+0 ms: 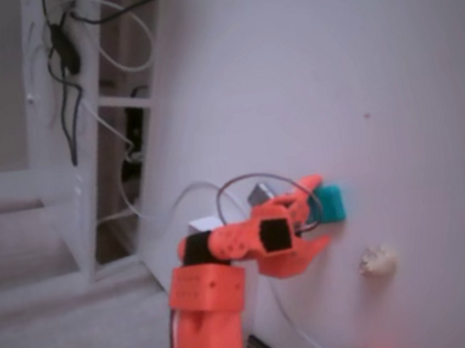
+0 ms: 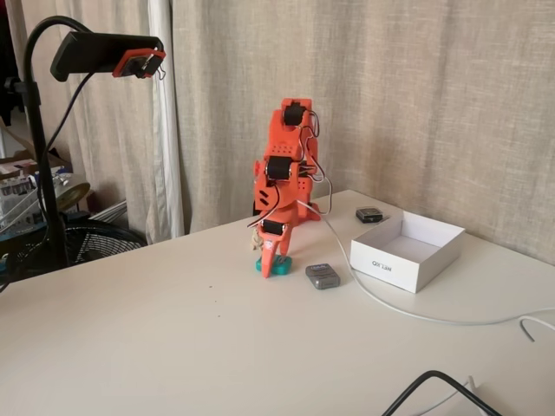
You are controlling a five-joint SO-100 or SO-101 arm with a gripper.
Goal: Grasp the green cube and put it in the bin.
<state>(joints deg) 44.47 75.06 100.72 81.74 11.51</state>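
Green cube [image 1: 333,203]: 1, flat on table [image 2: 173,347], no evident long axis, between the spread fingers of gripper [image 2: 270,263]; grip unclear. Bin [image 2: 408,251]: 1, well apart from cube.

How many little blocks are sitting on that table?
2. The green cube sits at the gripper; the grey block lies beside it, toward the bin. Others may hide behind the arm.

It looked like a room in a home turned into a hobby robotics corner. Heavy beige curtains [image 2: 390,104] hung floor-length behind a plain white counter [image 2: 173,347], and a floor fan [image 2: 95,243] stood beside it. A camera on a gooseneck stand [image 2: 104,54] and loose cables [image 2: 451,390] pointed to an improvised setup.
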